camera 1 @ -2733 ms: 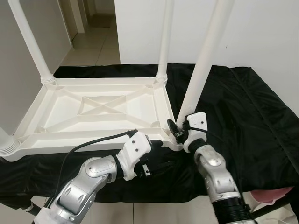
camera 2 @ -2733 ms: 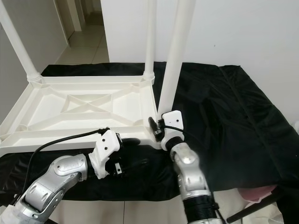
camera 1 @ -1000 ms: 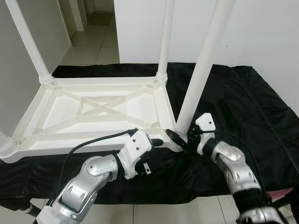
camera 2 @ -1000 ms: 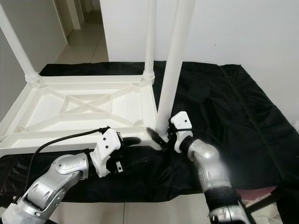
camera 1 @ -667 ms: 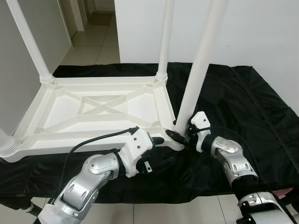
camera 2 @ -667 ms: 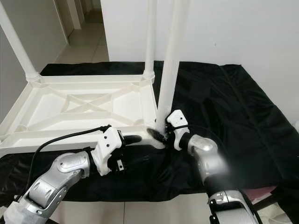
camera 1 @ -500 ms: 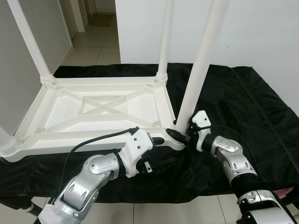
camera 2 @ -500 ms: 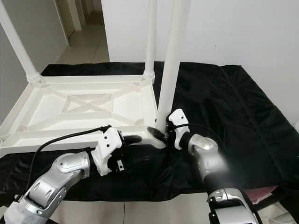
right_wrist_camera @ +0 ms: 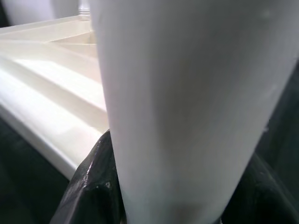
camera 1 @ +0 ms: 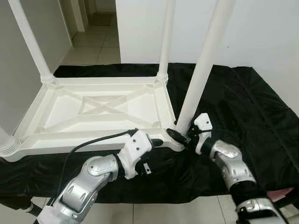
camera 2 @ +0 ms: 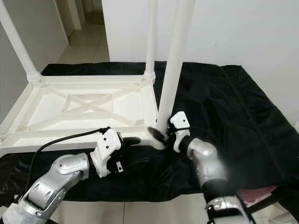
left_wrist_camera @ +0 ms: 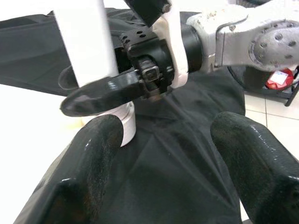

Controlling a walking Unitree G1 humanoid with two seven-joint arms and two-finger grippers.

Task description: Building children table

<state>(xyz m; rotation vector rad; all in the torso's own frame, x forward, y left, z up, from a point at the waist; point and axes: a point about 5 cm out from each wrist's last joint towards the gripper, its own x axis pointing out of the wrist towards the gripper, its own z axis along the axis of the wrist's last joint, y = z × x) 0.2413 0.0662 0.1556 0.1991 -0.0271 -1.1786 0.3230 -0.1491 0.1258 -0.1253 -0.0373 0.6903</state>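
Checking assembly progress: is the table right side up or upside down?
Upside down. The table lies top-down on the black cloth, ribbed underside showing, legs pointing up. The right gripper is at the near-right leg.

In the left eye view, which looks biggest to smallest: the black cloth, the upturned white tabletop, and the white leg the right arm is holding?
1. black cloth, spreading widest.
2. white tabletop.
3. white leg held by the right gripper; it stands nearest the camera and runs out of frame, so its rank is unsure.
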